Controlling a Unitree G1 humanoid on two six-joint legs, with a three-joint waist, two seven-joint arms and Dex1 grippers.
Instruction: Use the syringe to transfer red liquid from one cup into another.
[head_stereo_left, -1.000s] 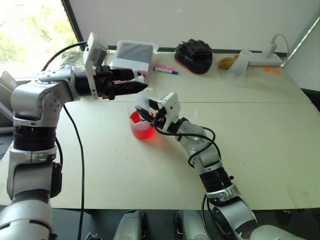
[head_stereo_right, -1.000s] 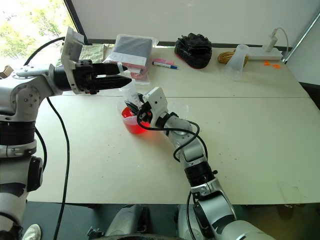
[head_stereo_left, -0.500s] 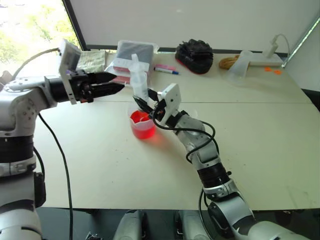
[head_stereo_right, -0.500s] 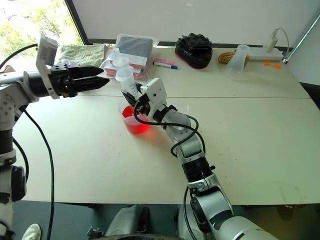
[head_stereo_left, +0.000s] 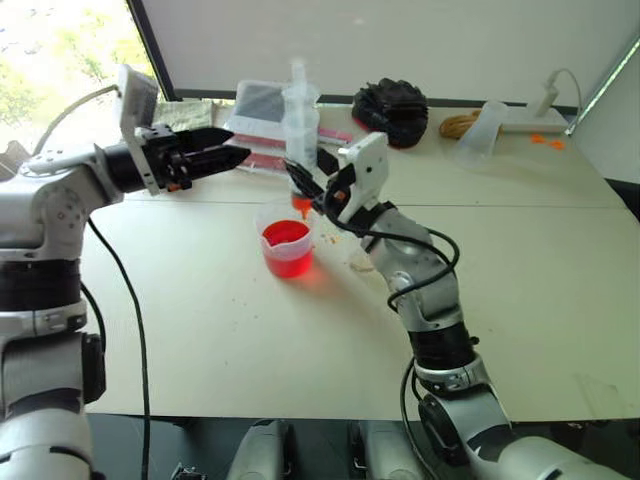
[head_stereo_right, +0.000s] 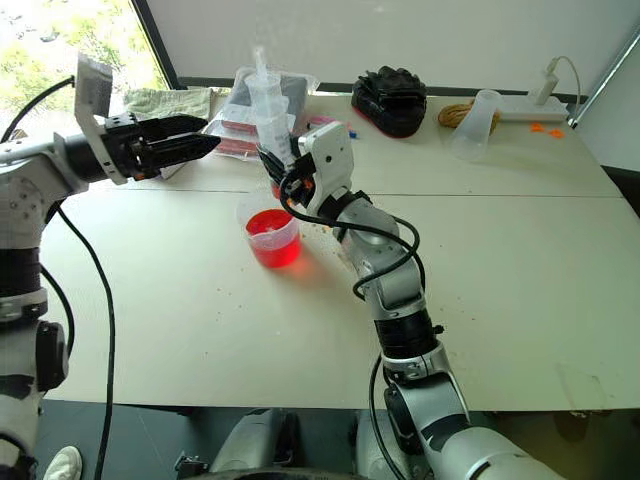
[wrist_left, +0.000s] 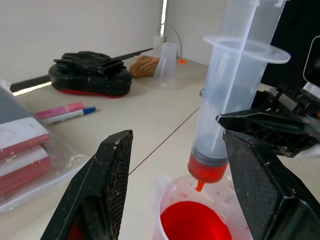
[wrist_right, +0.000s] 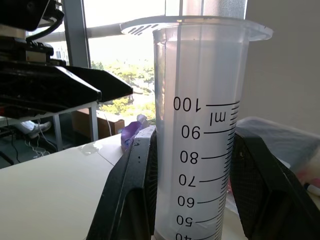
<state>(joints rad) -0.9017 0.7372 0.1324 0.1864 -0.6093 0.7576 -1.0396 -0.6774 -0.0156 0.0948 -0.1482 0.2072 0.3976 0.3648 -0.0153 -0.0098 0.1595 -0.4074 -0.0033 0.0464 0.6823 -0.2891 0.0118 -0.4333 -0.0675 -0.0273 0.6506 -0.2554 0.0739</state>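
The syringe (head_stereo_left: 300, 115) stands upright in my right gripper (head_stereo_left: 312, 188), pinched low on its barrel, with its orange tip hanging just above the spouted cup (head_stereo_left: 287, 247) in the left eye view; I judge the drawing step finished or nearly so, and the next move calls for carrying the tip across to the smaller plain cup, which I cannot pick out with certainty from here. That spouted cup sits on the desk (head_stereo_left: 520, 260) and holds red liquid (head_stereo_left: 285, 238) to about half its depth. In the right eye view my left gripper (head_stereo_right: 205, 144) hangs level and spread, well apart from the syringe, grasping nothing; a clear cup (head_stereo_right: 474, 124) lies tilted near the far edge of the desk and looks empty. In the left wrist view the tip section of the barrel shows a shallow band of red, the rest looks clear, so I judge little has been drawn. In the right wrist view the fingers (wrist_right: 131, 185) clamp either side of the graduated barrel.
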